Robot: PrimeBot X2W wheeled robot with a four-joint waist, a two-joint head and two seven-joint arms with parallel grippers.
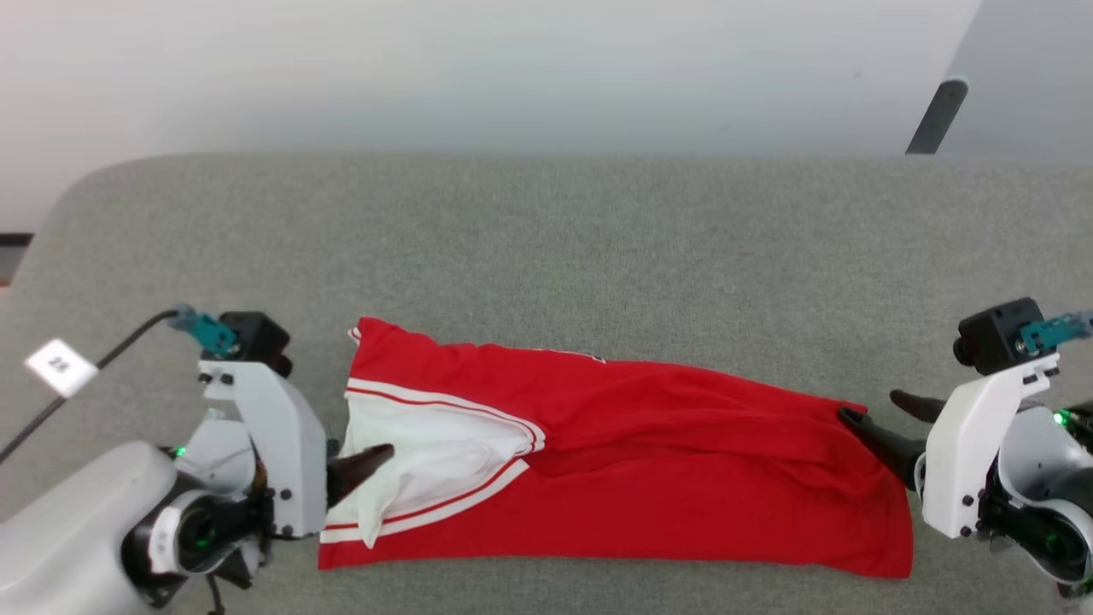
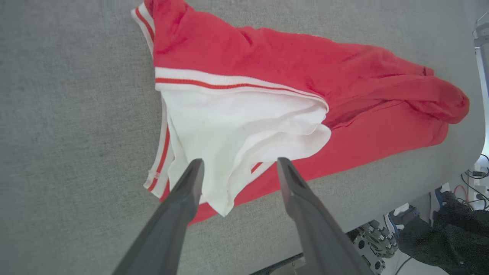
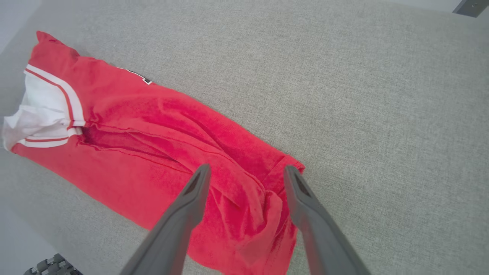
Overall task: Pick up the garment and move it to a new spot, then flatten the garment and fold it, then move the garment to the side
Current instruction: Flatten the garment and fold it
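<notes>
From the head view, the garment [image 1: 640,461] lies near the front edge of the grey bench [image 1: 546,239], doubled lengthwise into a long red band. I'd judge the moving and flattening done and the folding half done, with a crosswise fold and the shift aside left. The left gripper [image 1: 367,461] sits by the white sleeve [image 1: 427,444] and the right gripper [image 1: 867,406] at the hem; both are empty. A white tag [image 1: 60,367] carries digits I cannot read.

In the left wrist view, the left gripper [image 2: 237,164] has its jaws wide apart over the sleeve [image 2: 237,118], gripping nothing.

In the right wrist view, the right gripper [image 3: 244,170] has its jaws spread above the rumpled hem. A sliver of black-and-white print [image 3: 137,76] peeks out, unreadable.
</notes>
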